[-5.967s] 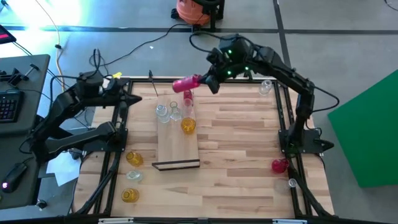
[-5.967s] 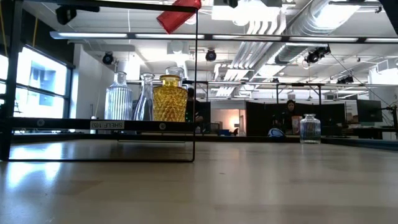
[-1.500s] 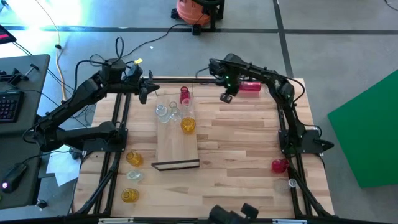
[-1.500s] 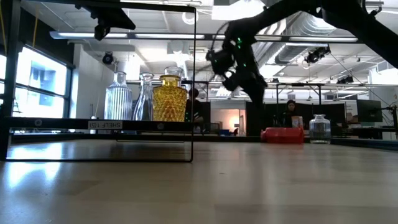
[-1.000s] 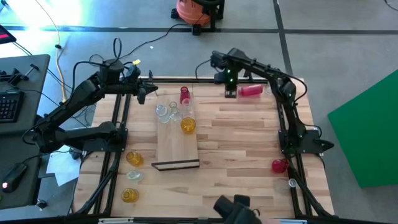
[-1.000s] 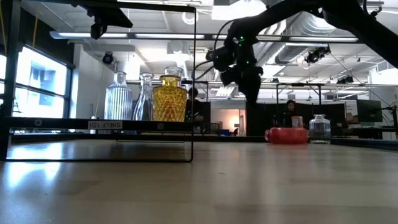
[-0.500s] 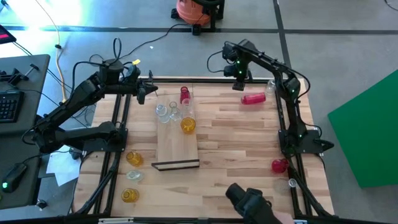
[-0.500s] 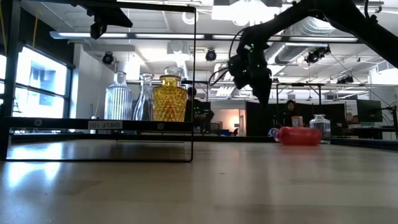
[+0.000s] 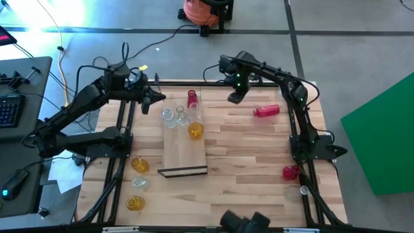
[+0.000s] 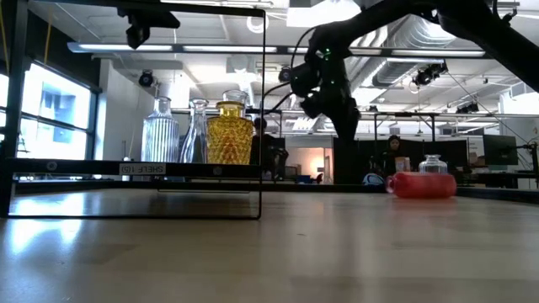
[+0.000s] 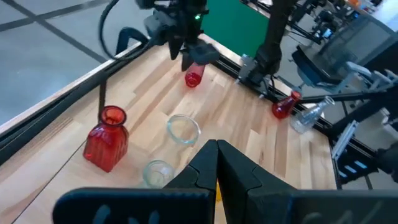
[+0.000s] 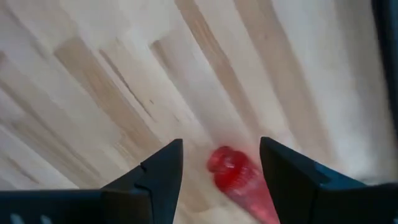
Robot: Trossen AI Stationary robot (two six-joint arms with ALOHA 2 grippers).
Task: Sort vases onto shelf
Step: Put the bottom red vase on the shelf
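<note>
The red vase lies on its side on the table, far right part, well apart from the shelf and from the other vases. The right gripper hangs above the table between the shelf and this vase, fingers apart and empty; in the right wrist view the vase shows between the two open fingers, farther off. The left gripper waits at the shelf's far left corner, fingers together, holding nothing.

Orientation: in the high view the long axis runs nearly across the table, left to right, tilted slightly so that the right end sits farther away. The left end looks narrower, so the neck probably points left, but this cannot be told for certain. In the low view the vase lies flat, in front of a clear vase.

Step in hand, as judged: re-grasp the fallen vase. A round body will roll, so the fingers should close across the long axis, on the body's widest part, from straight above. It should then be turned upright and set beside the upright red vase at the shelf's far end, clear of the amber vase.
</note>
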